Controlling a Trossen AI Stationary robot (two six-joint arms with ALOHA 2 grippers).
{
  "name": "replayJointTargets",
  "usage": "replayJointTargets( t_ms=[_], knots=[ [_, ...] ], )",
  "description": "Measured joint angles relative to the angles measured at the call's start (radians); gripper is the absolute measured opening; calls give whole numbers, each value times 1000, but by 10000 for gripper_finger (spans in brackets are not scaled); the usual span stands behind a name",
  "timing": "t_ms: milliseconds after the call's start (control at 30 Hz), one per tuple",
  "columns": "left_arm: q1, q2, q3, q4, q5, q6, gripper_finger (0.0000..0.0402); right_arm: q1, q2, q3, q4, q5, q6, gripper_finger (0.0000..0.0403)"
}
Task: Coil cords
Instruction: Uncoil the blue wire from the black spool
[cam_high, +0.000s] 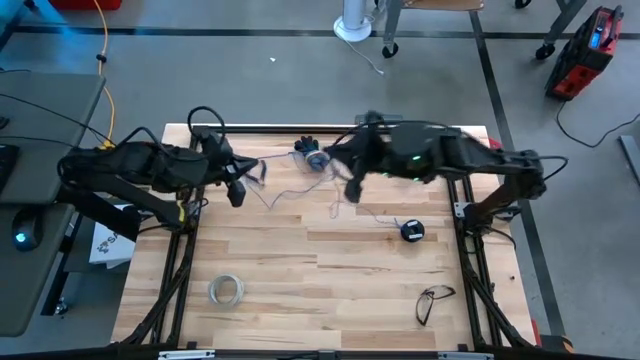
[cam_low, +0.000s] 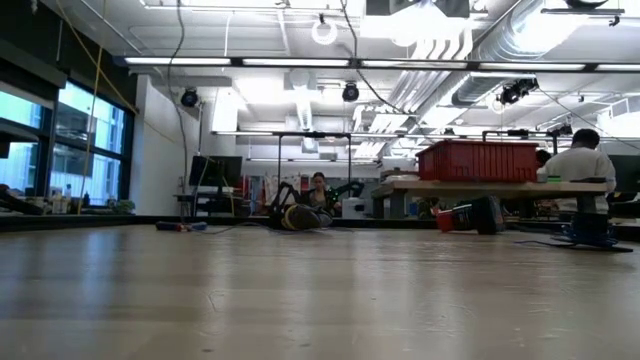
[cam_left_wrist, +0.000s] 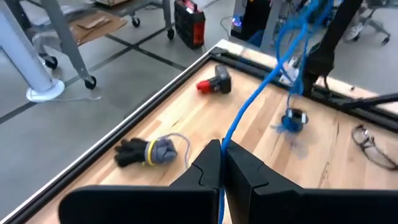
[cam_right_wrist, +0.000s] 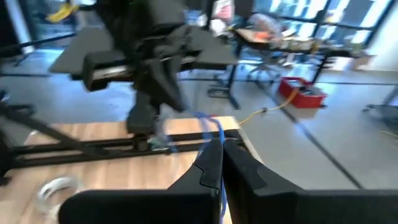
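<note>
**Above the wooden surface, both tools pinch one thin wire**

Over the far half of the surface (cam_high: 330, 260), the left tool (cam_left_wrist: 221, 163) is clenched on the thin blue wire (cam_left_wrist: 249, 106), which runs up from between its closed fingers toward the other arm. The right tool (cam_right_wrist: 222, 163) is likewise clenched on the same wire, which leaves its fingertips and curves away toward the left arm.

From above, both arms reach in toward the middle from opposite sides, the left tool near the far left part of the surface and the right tool near the middle of the far edge. Slack wire trails in loose loops across the wood between them and leads down to the small dark spool (cam_high: 412, 231), which lies flat on the right half of the surface, apart from both tools.

A whitish ring of tape (cam_high: 227, 290) lies near the front left. A pair of glasses (cam_high: 433, 300) lies at the front right. A dark glove (cam_left_wrist: 146, 151) and a small red-and-black item (cam_left_wrist: 215, 83) lie close to the far edge.
</note>
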Motion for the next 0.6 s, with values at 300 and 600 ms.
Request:
replayJointTargets(
  t_ms=[300, 600],
  knots=[
    [0, -94, 0, -57, -28, -18, 0, -5, -166, 0, -232, 202, 68, 0],
    [-1, -172, 0, -129, -50, -75, 0, -4, -306, 0, -444, 287, 215, 0]
  ],
)
